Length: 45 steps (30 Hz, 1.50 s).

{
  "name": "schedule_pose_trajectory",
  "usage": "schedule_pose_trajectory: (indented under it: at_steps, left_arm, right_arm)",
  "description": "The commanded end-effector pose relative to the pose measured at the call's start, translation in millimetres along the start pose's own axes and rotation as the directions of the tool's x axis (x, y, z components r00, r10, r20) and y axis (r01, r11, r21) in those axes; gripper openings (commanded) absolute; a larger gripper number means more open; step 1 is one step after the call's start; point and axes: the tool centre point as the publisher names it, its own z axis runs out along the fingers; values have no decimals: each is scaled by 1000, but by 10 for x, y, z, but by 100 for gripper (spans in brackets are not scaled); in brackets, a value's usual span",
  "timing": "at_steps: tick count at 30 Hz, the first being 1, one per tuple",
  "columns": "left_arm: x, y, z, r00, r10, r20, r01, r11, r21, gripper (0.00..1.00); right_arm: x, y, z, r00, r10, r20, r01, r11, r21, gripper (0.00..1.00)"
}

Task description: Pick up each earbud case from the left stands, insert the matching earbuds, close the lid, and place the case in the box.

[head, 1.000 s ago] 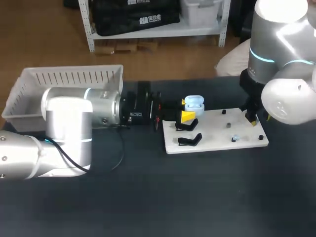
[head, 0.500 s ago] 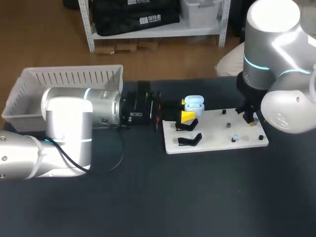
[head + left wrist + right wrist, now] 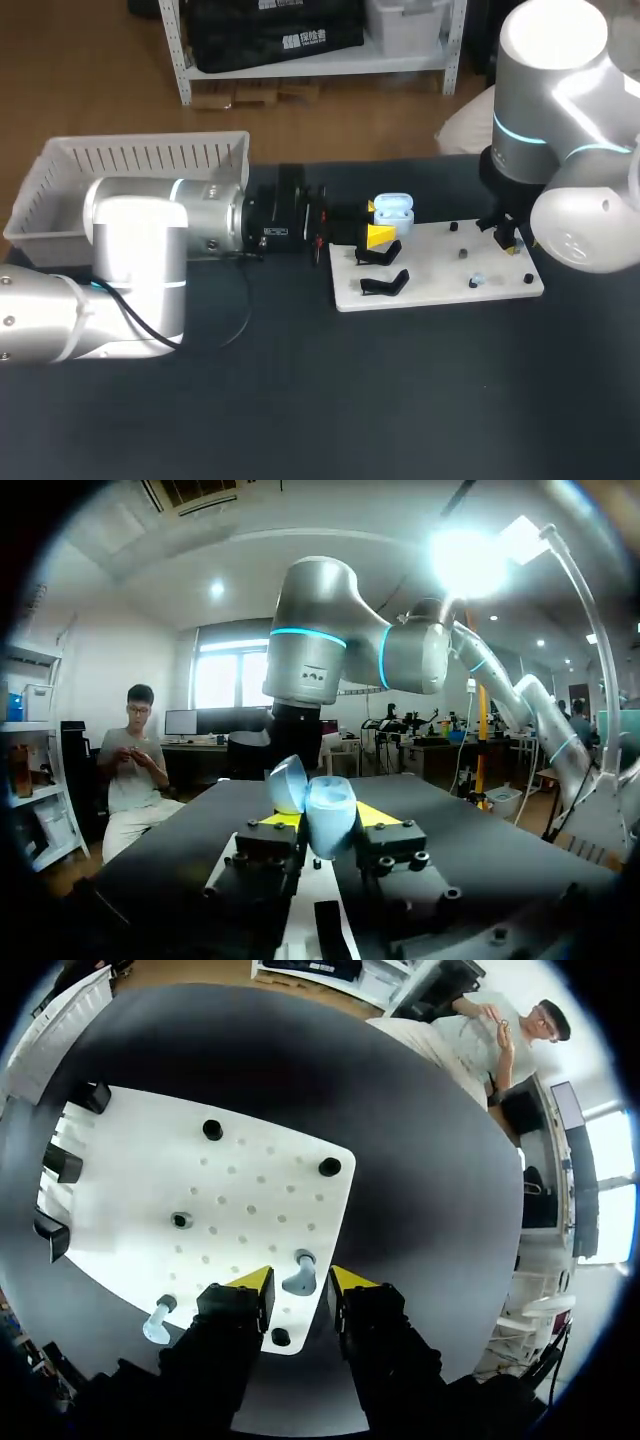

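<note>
Sitting clasped between the 2 yellow tips of the left gripper (image 3: 325,825), the pale blue earbud case (image 3: 322,812) has its lid swung open and stands tilted up behind the body. In the head view the case is held just over the rear left corner of the white board (image 3: 440,270), close above the 2 black stands (image 3: 384,283) on the board's left part. The left arm reaches in level from the left side, low over the dark table (image 3: 300,400). On the board's right part, 1 pale blue earbud (image 3: 300,1270) rests on the surface, near the board's edge. The right gripper (image 3: 300,1284) hangs straight above it with its fingers spread. The earbud lies in the gap between the 2 yellow tips, and neither tip can be seen touching it. A second earbud (image 3: 157,1322) lies on the same board, off to 1 side of that gripper and near the front edge. Small black pegs (image 3: 213,1129) stick up from the board in several places, among rows of tiny holes. The right arm comes down from the right rear of the head view, its wrist upright over the board's right end. The white slatted box (image 3: 140,158) sits at the table's left rear, behind the left arm and well apart from the board.
</note>
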Motion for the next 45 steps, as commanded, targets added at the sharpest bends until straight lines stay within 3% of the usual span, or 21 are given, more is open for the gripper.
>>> schedule_pose_trajectory:
  at_steps: [1, 9, 11, 14, 23, 33, 39, 43, 45]
  left_arm:
    - [13, -1, 2, 1000, 4, 5, -4, 1000, -3, 0]
    - [13, -1, 2, 1000, 4, 5, -4, 1000, -3, 0]
    - [13, -1, 2, 1000, 4, 5, -4, 1000, -3, 0]
    - [13, -1, 2, 1000, 4, 5, -4, 1000, -3, 0]
    - [13, -1, 2, 1000, 4, 5, -4, 1000, -3, 0]
    - [13, -1, 2, 1000, 4, 5, -4, 1000, -3, 0]
    - [13, -1, 2, 1000, 4, 5, -4, 1000, -3, 0]
    - [13, -1, 2, 1000, 4, 5, -4, 1000, -3, 0]
    - [13, -1, 2, 1000, 4, 5, -4, 1000, -3, 0]
  right_arm:
    - [11, -6, 28, 1000, 3, 2, -3, 1000, 1, 33]
    - [9, 5, 56, 1000, 3, -7, -3, 1000, -2, 26]
    - [8, 7, 56, 1000, 2, -8, -2, 1000, -2, 20]
    - [5, 3, 62, 1000, 2, -7, -2, 1000, 0, 0]
    - [30, 17, -151, 1000, 12, 2, -12, 1000, 19, 0]
    - [113, 199, -900, 999, 49, -14, -49, 998, 35, 0]
    - [145, 589, -1505, 995, 81, -66, -81, 997, 9, 0]
    - [144, 839, -1701, 988, 83, -133, -87, 996, -26, 0]
    - [120, 970, -1789, 987, 98, -125, -98, 995, 2, 0]
